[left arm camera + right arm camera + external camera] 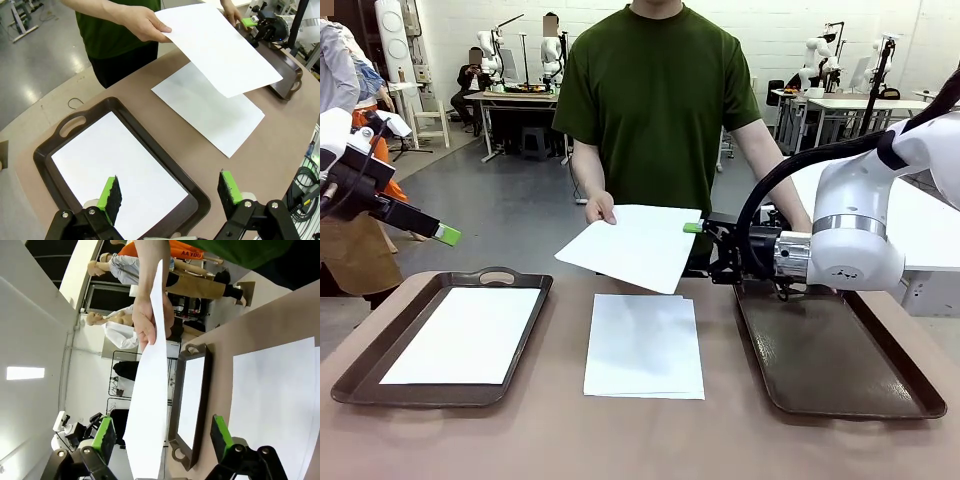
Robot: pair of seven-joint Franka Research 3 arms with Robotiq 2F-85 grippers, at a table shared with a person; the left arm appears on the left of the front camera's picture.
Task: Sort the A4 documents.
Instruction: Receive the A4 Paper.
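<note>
Right claw wide open, gripping nothing, at the edge of held sheet in person's hand; paper stack on counter.
Left wrist: left claw open, empty, above trayed sheet in left tray.
Right wrist: held sheet stands between the open jaws.

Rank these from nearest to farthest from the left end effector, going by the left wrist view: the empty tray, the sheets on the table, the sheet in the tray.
1. The sheet in the tray, right ahead of the open left end effector.
2. The sheets on the table, mid-table, past that tray.
3. The empty tray, at the far end.
</note>
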